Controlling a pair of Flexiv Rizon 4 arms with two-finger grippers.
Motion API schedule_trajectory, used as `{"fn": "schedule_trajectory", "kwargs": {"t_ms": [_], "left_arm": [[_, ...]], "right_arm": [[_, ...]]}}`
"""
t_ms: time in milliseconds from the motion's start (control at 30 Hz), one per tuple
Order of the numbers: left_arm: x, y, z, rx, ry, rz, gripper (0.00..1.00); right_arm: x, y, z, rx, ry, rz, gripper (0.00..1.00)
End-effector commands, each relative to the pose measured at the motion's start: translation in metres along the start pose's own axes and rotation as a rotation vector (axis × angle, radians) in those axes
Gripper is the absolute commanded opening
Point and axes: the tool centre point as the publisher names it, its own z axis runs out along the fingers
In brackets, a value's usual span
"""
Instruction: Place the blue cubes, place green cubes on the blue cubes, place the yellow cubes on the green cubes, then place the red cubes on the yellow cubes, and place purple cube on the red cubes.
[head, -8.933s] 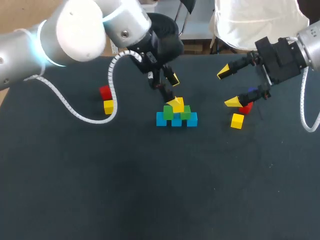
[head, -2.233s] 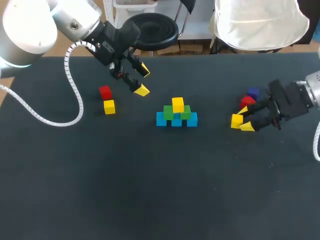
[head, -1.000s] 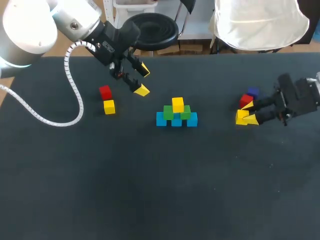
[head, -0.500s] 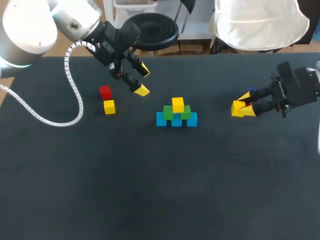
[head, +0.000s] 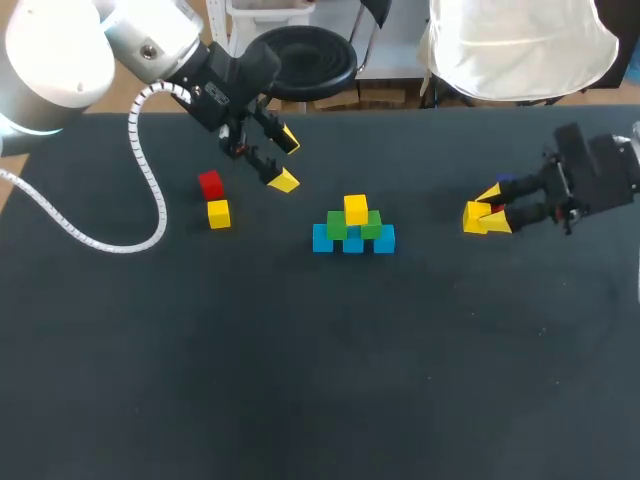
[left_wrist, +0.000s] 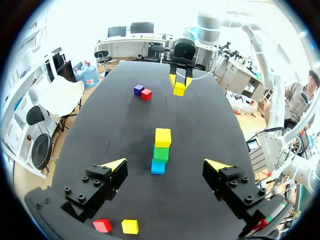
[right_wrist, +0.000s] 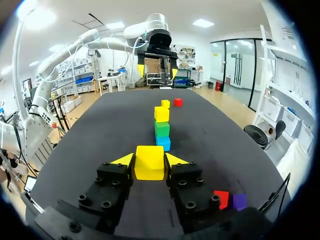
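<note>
**Right pincer loaded, stack dead ahead**

Right pincer (head: 490, 210): centre right of the head frame, clamped from two sides on the held yellow cube (head: 474, 216), apparently lifted off the bench (head: 320, 380). Back beside its wrist sit a red cube (right_wrist: 221, 198) and a purple cube (right_wrist: 239, 201), side by side.

Stack (head: 353, 228): centre of the frame, due left of that pincer and straight ahead of its fingers in the right wrist view.
- Blue cubes (head: 353, 241): a row running left to right, so end-on to the pincer.
- Green cubes (head: 355, 226): on the blue.
- Top yellow cube (head: 355, 208): crowning the stack.

Left pincer (head: 286, 160): upper left, spread wide and empty. It is nearer the stack but carries nothing, so the approach looks to fall to the right arm. A spare red cube (head: 210, 184) and a spare yellow cube (head: 217, 213) lie just left of it.
</note>
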Motion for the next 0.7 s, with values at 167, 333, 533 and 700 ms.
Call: {"fn": "schedule_trajectory", "kwargs": {"t_ms": [167, 333, 533, 700], "left_arm": [[0.001, -0.001, 0.000, -0.002, -0.003, 0.003, 1.00], [0.001, -0.001, 0.000, -0.002, -0.003, 0.003, 1.00], [0.001, -0.001, 0.000, -0.002, -0.003, 0.003, 1.00], [0.001, -0.001, 0.000, -0.002, -0.003, 0.003, 1.00]], "right_arm": [[-0.035, -0.009, 0.019, -0.002, 0.106, -0.011, 0.00], [-0.043, -0.011, 0.026, 0.024, 0.170, 0.012, 0.00], [-0.047, -0.013, 0.038, 0.007, 0.185, 0.038, 0.00], [-0.056, -0.017, 0.045, -0.007, 0.183, -0.006, 0.00]]}}
